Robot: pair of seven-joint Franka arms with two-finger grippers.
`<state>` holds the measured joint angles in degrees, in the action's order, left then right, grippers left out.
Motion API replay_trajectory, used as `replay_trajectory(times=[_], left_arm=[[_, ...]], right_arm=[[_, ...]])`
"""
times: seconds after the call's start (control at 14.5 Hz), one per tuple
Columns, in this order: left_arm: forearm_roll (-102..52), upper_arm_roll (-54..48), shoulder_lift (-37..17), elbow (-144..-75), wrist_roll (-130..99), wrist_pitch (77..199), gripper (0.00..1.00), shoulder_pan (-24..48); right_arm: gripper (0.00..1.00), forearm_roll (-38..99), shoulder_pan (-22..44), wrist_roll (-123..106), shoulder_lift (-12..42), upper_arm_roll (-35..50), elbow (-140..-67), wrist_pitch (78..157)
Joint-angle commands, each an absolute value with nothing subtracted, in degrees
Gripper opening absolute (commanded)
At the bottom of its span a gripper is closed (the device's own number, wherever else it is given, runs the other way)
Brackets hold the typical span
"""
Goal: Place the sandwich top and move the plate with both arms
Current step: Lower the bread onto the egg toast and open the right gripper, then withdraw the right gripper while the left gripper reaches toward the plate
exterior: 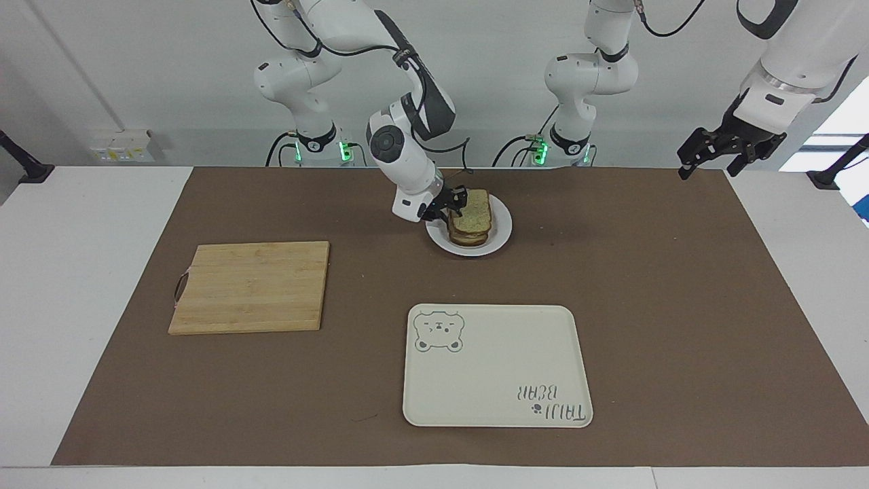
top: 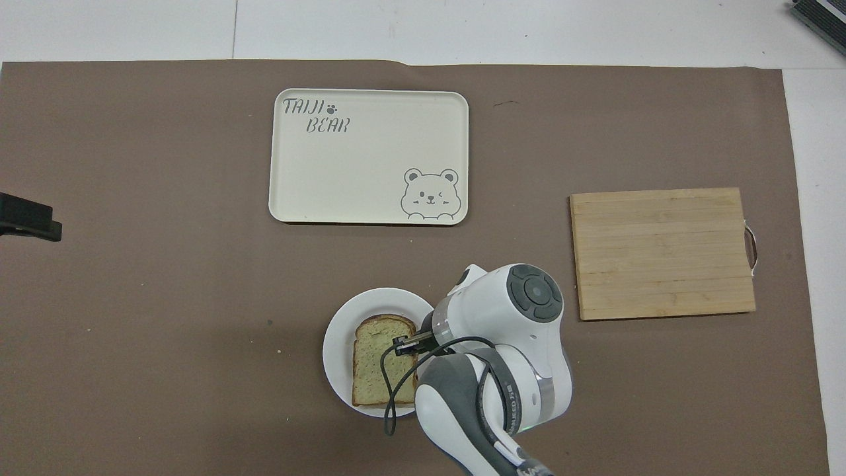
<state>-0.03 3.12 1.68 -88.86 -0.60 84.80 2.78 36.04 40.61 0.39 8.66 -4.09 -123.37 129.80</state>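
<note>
We start with the brown mat that covers most of the table, since everything sits on it. Next in size is the cream tray with the bear drawing, farther from the robots than the plate and empty of food — we judge it the likely place for the plate to go, which would explain why it lies flat in easy reach of both arms. The wooden cutting board lies toward the right arm's end of the table, well apart from the tray, with nothing on it.

The small white plate sits close to the robots, between the two arm bases. On it is a stack of bread, and the sandwich top lies as the uppermost slice, roughly lined up with the slices beneath (in the overhead view only this one speckled slice shows, so the stack looks square).

The right gripper is down at the edge of the stack on the side toward the cutting board, its fingers at the top slice. We cannot tell whether they are pinching the bread or have let go. Coming in from the side keeps the wrist off the plate and lets the slice lie flat.

The left gripper waits in the air over the mat's edge at its own end of the table, fingers spread — ready, we judge, for the two-arm plate move.
</note>
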Motion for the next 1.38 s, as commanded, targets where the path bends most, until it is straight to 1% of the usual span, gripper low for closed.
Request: replay_trajectory(times=[0.0, 0.28, 0.48, 0.69, 0.76, 0.9, 1.11, 1.31], left_arm=[[-1.0, 2.8, 2.7, -88.9, -0.5, 83.9, 1.00, 3.8], [-4.9, 2.7, 3.2, -89.8, -0.4, 84.2, 1.00, 3.8], [-10.9, 2.7, 3.1, -91.2, 0.0, 84.6, 1.00, 3.3], [-17.3, 2.7, 3.2, -95.2, 2.6, 87.2, 1.00, 3.0], [-18.7, 2.7, 3.3, -96.7, 3.9, 87.9, 1.00, 3.0], [-22.5, 2.8, 3.3, -100.4, 6.1, 90.1, 1.00, 3.0], [-26.9, 2.7, 4.2, -106.2, 9.6, 93.7, 1.00, 3.1], [-32.2, 2.7, 6.6, -114.1, 13.2, 98.0, 1.00, 3.0]], right_arm=[[1.00, 31.3, 39.9, -0.4, 9.1, -4.5, -122.1, 130.4], [1.00, 20.9, 36.2, 4.4, 7.9, -4.7, -121.8, 130.3], [1.00, 14.0, 30.4, 4.5, 5.5, -4.7, -121.5, 129.6], [1.00, 9.2, 25.2, 4.5, 3.2, -4.7, -121.2, 128.8], [1.00, 8.4, 23.3, 4.4, 2.6, -4.7, -120.5, 128.1], [1.00, 6.6, 20.5, 4.4, 2.5, -4.6, -117.3, 123.3], [1.00, 3.3, 18.1, 4.2, 2.5, -4.6, -113.2, 117.9], [1.00, 0.9, 15.2, 4.0, 2.4, -4.6, -108.7, 112.9]])
